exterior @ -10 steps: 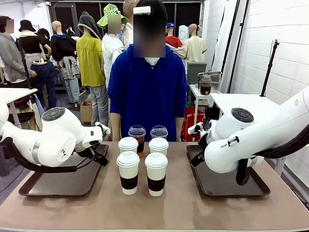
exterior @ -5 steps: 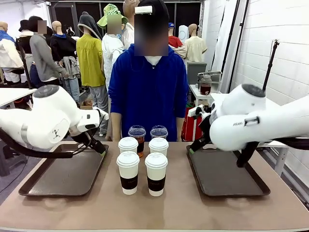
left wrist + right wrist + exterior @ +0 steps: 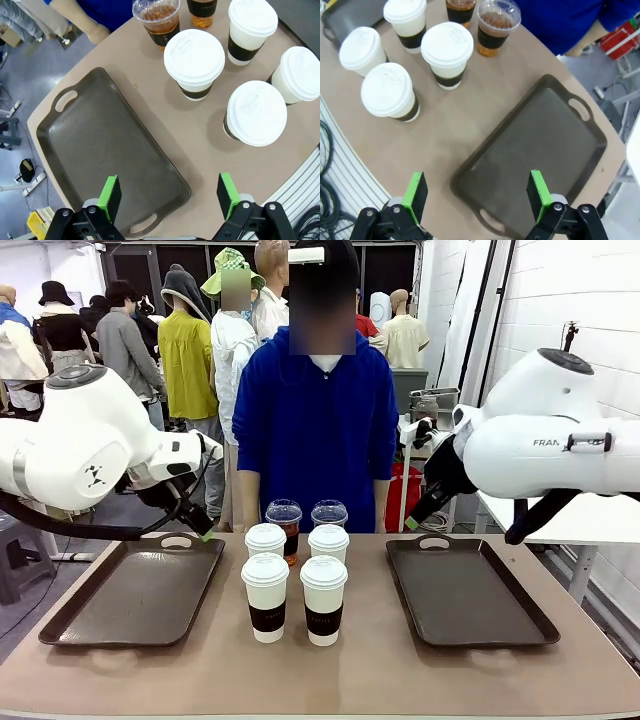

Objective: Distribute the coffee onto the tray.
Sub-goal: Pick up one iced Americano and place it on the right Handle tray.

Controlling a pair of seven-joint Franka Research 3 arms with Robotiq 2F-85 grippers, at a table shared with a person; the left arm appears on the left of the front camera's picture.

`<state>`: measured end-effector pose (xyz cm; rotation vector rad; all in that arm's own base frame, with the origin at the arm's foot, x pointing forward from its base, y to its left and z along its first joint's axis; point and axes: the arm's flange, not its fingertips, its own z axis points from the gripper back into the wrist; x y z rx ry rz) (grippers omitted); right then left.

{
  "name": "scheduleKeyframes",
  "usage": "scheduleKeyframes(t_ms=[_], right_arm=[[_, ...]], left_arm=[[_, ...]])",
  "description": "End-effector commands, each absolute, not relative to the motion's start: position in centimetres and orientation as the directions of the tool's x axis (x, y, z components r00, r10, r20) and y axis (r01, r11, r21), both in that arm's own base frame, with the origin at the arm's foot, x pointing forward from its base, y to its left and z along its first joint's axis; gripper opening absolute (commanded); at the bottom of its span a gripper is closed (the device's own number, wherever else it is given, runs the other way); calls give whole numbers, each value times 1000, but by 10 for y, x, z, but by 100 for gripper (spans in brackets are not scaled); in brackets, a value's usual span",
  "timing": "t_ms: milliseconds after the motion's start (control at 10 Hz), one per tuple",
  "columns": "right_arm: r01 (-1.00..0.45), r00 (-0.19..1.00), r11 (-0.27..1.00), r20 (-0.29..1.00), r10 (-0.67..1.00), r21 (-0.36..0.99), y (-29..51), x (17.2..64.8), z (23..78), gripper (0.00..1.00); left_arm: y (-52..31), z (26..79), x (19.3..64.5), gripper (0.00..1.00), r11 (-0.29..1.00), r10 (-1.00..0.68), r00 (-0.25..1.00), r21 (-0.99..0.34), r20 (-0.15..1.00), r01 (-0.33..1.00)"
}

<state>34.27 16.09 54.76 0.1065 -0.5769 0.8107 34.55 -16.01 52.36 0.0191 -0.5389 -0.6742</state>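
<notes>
Coffee cups [image 3: 324, 590] mid-table, between and below the wide-open, empty left pincer [image 3: 168, 196] and right pincer [image 3: 476, 194].

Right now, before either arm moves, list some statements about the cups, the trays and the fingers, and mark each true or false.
1. Six cups stand on the table: four white lidded cups and two clear dome-lidded cups. True.
2. A cup already sits on a tray. False: the left tray and the right tray hold nothing.
3. The clear dome-lidded cups stand nearest the robot. False: they stand behind the white ones, on the side of the person.
4. The left fingers and the right fingers are open and hold nothing. True.
5. All the cups stand between the two trays. True.
</notes>
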Motion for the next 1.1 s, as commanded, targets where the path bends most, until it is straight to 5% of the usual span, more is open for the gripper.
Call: scheduleKeyframes(t_ms=[0,300,1000], right_arm=[[-740,529,665,522,669,-102,161,346,544,100],[-753,508,650,539,672,-100,157,346,545,100],[-893,246,441,729,638,-85,112,341,566,100]], left_arm=[[-159,524,341,100,780,-605,649,181,462,599],[-159,527,343,100,757,-631,626,186,459,626],[-126,551,337,100,541,-701,332,167,631,824]])
